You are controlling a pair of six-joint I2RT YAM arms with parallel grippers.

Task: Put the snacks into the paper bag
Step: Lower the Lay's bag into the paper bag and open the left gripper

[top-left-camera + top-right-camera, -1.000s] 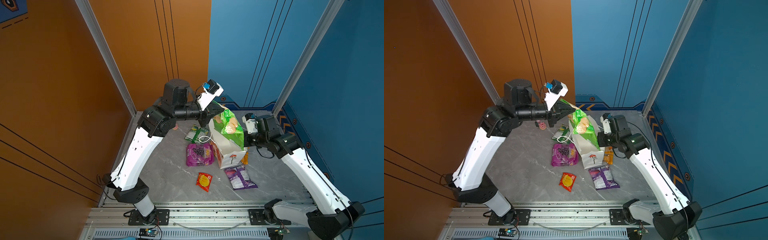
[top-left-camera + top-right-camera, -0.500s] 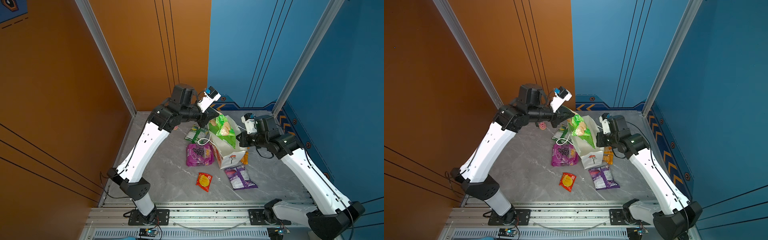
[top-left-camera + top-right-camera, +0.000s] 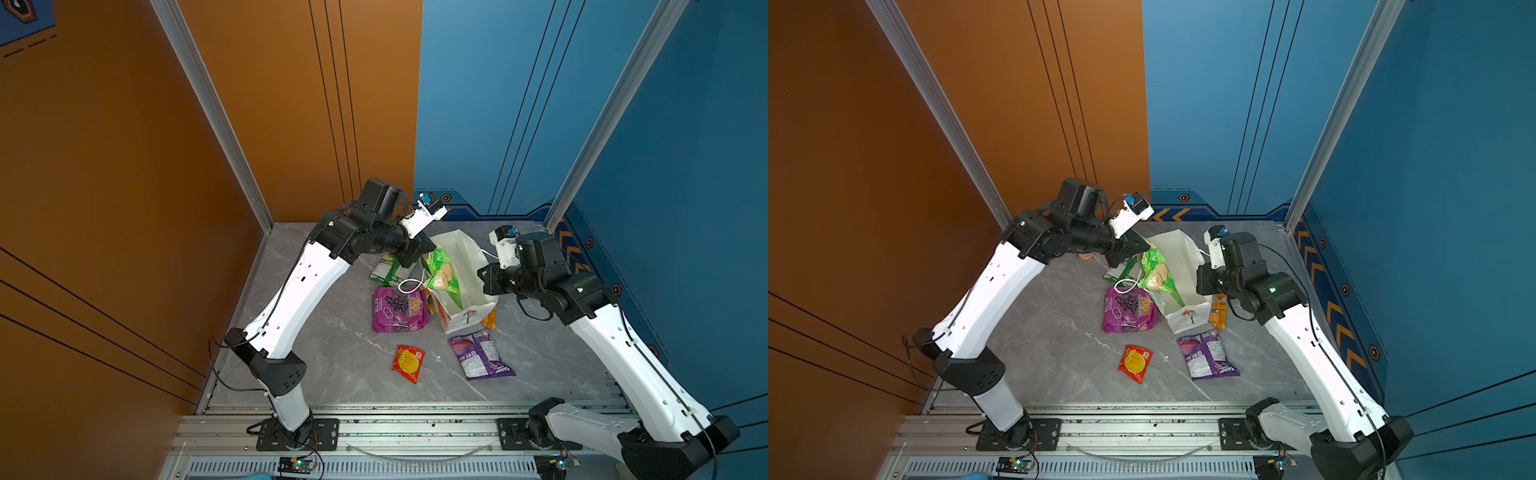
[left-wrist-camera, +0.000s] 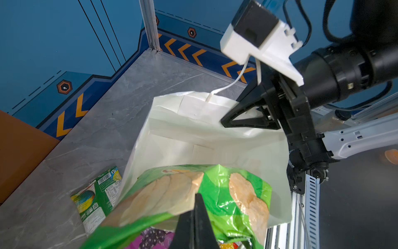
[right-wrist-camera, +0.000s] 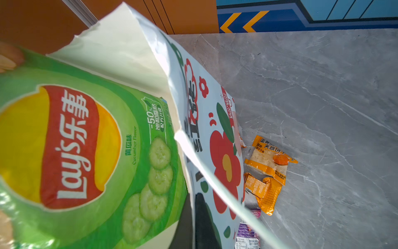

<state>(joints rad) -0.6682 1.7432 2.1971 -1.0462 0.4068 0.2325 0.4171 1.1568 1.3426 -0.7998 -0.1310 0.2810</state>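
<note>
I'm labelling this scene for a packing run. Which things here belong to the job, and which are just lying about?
Job: paper bag; green chip bag, held by the left gripper; purple grape bag; green packet; red-yellow packet; purple packet; orange sachets.

Lying about: small pink item, mostly hidden under the left arm.

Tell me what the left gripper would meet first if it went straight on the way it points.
Shut on the green chip bag, the left gripper points into the open paper bag; it would probably meet its inner wall first, depth unclear.
</note>
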